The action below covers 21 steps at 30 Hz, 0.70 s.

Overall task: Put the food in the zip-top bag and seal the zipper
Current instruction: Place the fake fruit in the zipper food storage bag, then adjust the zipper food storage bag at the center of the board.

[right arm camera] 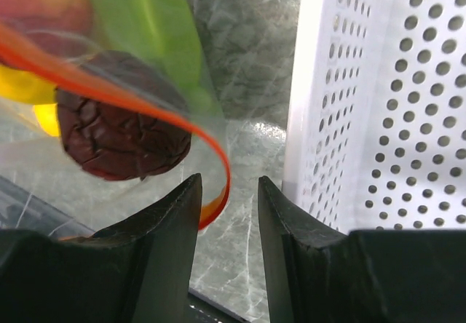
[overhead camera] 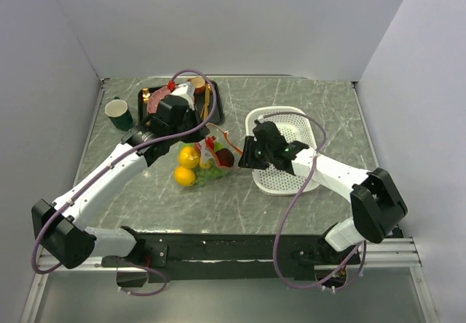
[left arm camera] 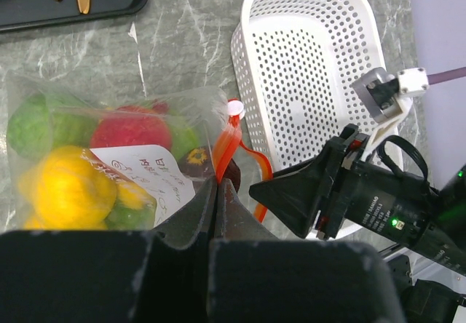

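— Where the grey marbled bench (overhead camera: 291, 97) is closed in by white walls (overhead camera: 218, 17), what is recorded in the containers?

— All the food (left arm camera: 65, 185) is noted inside the zip-top bag (overhead camera: 207, 164) at mid-bench, just beside the white perforated basket (overhead camera: 251, 123). Fingers of the left gripper (left arm camera: 216, 185) are clamped together on the bag's mouth; fingers of the right gripper (right arm camera: 229, 192) are set apart, the zipper (right arm camera: 218, 163) curving at their gap.

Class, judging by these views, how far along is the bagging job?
Done: the food sits inside the bag. In hand: the left gripper pinches the bag by the zipper; the right gripper, jaws apart, faces the zipper's curved end. Left: the zipper bows open, so sealing remains.
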Tool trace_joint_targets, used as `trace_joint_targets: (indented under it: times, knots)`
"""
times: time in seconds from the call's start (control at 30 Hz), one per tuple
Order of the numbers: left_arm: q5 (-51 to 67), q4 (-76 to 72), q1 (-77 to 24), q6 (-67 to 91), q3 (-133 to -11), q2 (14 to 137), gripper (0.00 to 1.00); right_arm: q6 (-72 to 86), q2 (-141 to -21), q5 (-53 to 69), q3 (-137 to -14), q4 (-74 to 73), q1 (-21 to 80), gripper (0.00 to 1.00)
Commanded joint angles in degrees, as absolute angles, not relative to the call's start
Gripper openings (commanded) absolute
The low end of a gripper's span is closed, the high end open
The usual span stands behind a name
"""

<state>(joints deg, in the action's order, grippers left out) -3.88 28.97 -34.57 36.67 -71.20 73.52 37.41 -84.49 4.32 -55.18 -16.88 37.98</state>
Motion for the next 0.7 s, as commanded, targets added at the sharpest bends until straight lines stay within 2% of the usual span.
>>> trace_joint_targets:
  times: [0.0, 0.03, 0.13, 0.17, 0.23, 0.27, 0.33, 0.37, 0.47, 0.57, 0.67]
  knots:
    - [-4.7, 27.2, -34.4, 36.3, -71.0, 70.9, 0.01, 39.7, -85.6, 5.5, -57.4, -13.9, 37.6, 0.44]
    - [-4.6, 27.3, -34.4, 36.2, -70.8, 70.9, 0.01, 39.8, -85.9, 5.5, -57.5, -13.5, 37.6, 0.43]
    - [-4.3, 27.3, -34.4, 35.9, -70.8, 71.2, 0.01, 39.7, -86.7, 4.9, -58.5, -13.6, 37.6, 0.3]
    - [-4.4, 27.3, -34.4, 35.9, -70.8, 71.1, 0.01, 39.6, -86.7, 4.6, -59.1, -14.0, 37.7, 0.22]
    - [-4.4, 27.4, -34.4, 35.7, -70.8, 71.1, 0.01, 38.9, -86.1, 3.5, -59.7, -14.1, 37.6, 0.16]
    - [-4.3, 27.4, -34.4, 35.5, -70.8, 71.0, 0.01, 38.7, -85.3, 3.2, -60.1, -14.0, 37.6, 0.11]
    - [-3.0, 26.5, -34.4, 34.9, -70.4, 71.3, 0.01, 37.4, -84.0, 2.8, -60.9, -13.9, 37.6, 0.08]
    - [3.5, 25.6, -34.4, 32.3, -70.3, 71.7, 0.01, 37.0, -83.8, 2.8, -61.8, -14.0, 37.6, 0.07]
    - [13.3, 26.4, -34.5, 31.4, -72.1, 75.7, 0.01, 35.4, -84.6, 2.9, -63.8, -14.0, 37.7, 0.06]
    - [16.7, 26.4, -35.4, 31.1, -72.8, 79.0, 0.01, 34.8, -85.3, 1.9, -65.6, -15.7, 37.7, 0.04]
    - [15.3, 28.4, -36.5, 30.2, -74.6, 80.3, 0.01, 36.2, -83.0, 0.1, -63.2, -15.0, 37.8, 0.0]
